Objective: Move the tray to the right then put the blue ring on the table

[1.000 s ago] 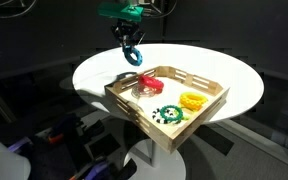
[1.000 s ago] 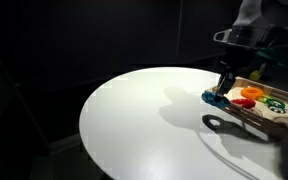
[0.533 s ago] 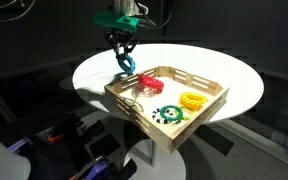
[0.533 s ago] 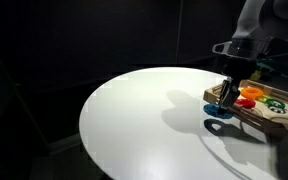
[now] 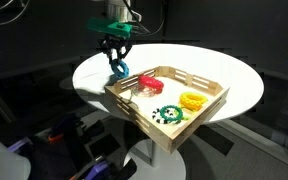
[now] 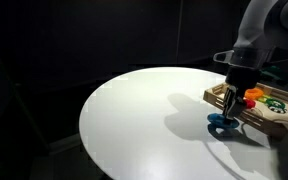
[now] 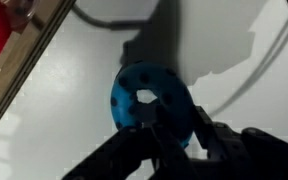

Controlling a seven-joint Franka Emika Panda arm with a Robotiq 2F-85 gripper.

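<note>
My gripper (image 5: pixel 114 62) is shut on the blue ring (image 5: pixel 117 69) and holds it low over the white table (image 5: pixel 94 70), just beside the wooden tray's (image 5: pixel 134 108) near-left corner. In an exterior view the blue ring (image 6: pixel 221 122) hangs from the gripper (image 6: pixel 228 108) close to the tabletop (image 6: pixel 144 110), left of the tray (image 6: pixel 274 115). In the wrist view the blue ring (image 7: pixel 144 95) sits between my fingers (image 7: pixel 212 138), above the white surface; the tray's edge (image 7: pixel 24 62) runs at upper left.
Inside the tray lie a red piece (image 5: pixel 147 82), a yellow-orange ring (image 5: pixel 192 100) and a green beaded ring (image 5: pixel 168 115). The table's edge is near the gripper on the left in an exterior view (image 5: pixel 79 78). Dark surroundings all round.
My gripper has moved away from the tray with the blue ring and come down closer to the tabletop.
</note>
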